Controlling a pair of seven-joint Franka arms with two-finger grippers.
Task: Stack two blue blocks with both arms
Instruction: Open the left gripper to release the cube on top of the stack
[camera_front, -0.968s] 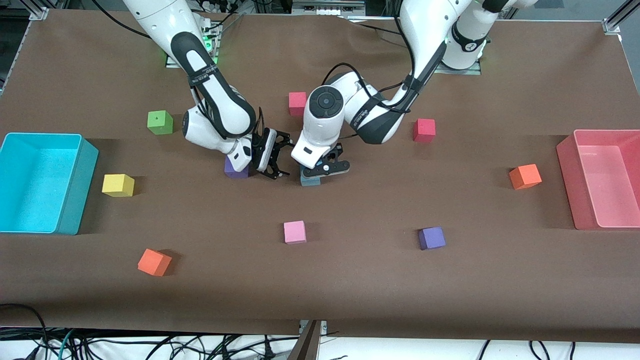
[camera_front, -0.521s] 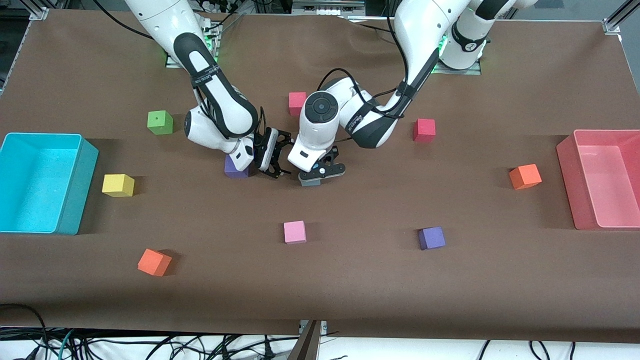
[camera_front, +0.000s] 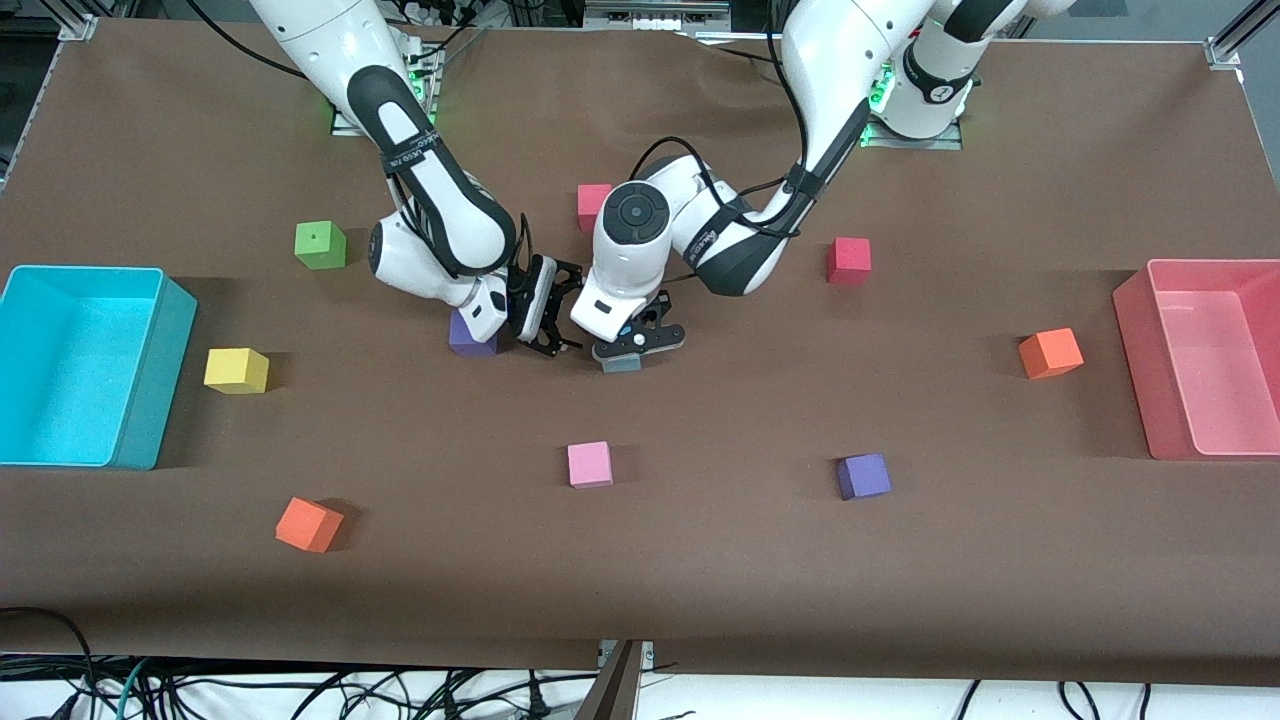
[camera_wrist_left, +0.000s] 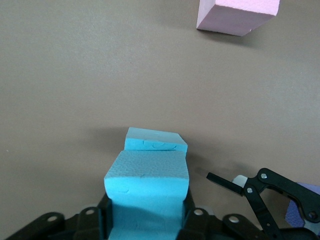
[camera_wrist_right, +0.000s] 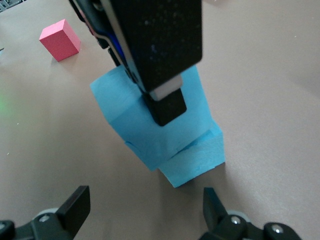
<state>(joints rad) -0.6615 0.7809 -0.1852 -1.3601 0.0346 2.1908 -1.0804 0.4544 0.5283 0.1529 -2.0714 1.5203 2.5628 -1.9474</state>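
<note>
Lying nearest the front camera on the brown cloth-covered surface (camera_front: 700, 580) is an orange foam cube (camera_front: 308, 524) toward the right arm's end, then a pink foam cube (camera_front: 589, 464) near the middle and a dark purple foam cube (camera_front: 863, 476) toward the left arm's end. Farther back, a yellow foam cube (camera_front: 236, 370) sits beside the large cyan plastic bin (camera_front: 150, 400), and a second orange foam cube (camera_front: 1050, 353) sits near the pink plastic bin (camera_front: 1135, 350).

At the middle of the surface, the left hand (camera_front: 636, 343) pinches one light sky-blue foam cube (camera_wrist_left: 147, 187) between its black fingers (camera_wrist_right: 167, 107), holding it directly over the second light sky-blue foam cube (camera_wrist_left: 156, 139), which rests on the surface. The upper cube is slightly offset from the lower one and seems to touch it, though I cannot tell whether it rests fully.

Just beside them, toward the right arm's end, the right hand (camera_front: 545, 310) hangs low with its fingers spread wide and holding nothing, close to another dark purple foam cube (camera_front: 470, 338).

Farther still are a green foam cube (camera_front: 320, 244), a red foam cube (camera_front: 848, 260) and a second red foam cube (camera_front: 590, 205) partly hidden by the left arm (camera_front: 800, 150).
</note>
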